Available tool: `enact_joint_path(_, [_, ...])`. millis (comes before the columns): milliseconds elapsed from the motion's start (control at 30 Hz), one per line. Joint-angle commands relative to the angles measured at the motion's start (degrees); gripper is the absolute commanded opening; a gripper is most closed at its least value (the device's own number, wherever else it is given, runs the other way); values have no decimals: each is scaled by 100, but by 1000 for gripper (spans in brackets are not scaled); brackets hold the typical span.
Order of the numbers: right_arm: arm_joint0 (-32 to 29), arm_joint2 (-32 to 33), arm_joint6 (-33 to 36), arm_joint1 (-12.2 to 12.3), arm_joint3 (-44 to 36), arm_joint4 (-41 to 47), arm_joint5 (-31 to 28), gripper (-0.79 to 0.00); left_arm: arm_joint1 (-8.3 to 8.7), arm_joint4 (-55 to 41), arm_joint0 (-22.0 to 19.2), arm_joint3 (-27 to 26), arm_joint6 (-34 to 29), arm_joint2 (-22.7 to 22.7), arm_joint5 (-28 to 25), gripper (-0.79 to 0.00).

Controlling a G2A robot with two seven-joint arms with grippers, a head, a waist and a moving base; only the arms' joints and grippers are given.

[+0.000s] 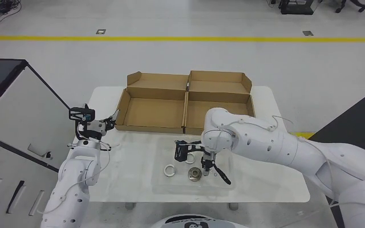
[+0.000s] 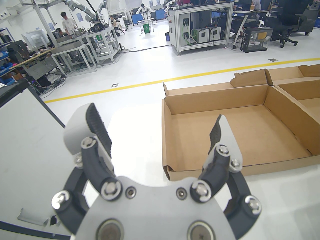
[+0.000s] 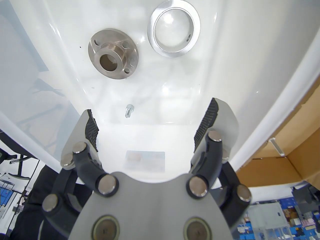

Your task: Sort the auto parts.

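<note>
Nothing sorted so far: cardboard boxes (image 1: 154,113) bare, while flanged hub (image 3: 113,53), ring (image 3: 173,28) and small bolt (image 3: 129,110) sit in the tray (image 3: 250,63) below my right claw (image 3: 152,118), gaping and empty-handed like my left claw (image 2: 157,123).

Robotics lab: mounted robot arms (image 2: 80,7), equipment rack (image 2: 202,28), office chairs (image 2: 290,21), yellow floor line (image 2: 175,78).

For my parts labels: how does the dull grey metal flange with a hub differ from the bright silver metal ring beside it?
The flange has a raised hub and bolt holes; the ring is a plain band. The flange's bore is narrower than the ring's opening. Both lie flat.
</note>
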Motion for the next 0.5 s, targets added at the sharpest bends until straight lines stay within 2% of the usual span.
enact_joint_path(0, [-37,0,-1,47,-114,-87,21,0,0,0,0,0,0,0,0,0])
enact_joint_path(233, [-192,0,-1,220,-294,-384,98,0,0,0,0,0,0,0,0,0])
enact_joint_path(367, [-259,0,-1,297,-345,-370,143,-86,0,0,0,0,0,0,0,0])
enact_joint_path(467, [-298,0,-1,328,-385,-360,123,-83,0,0,0,0,0,0,0,0])
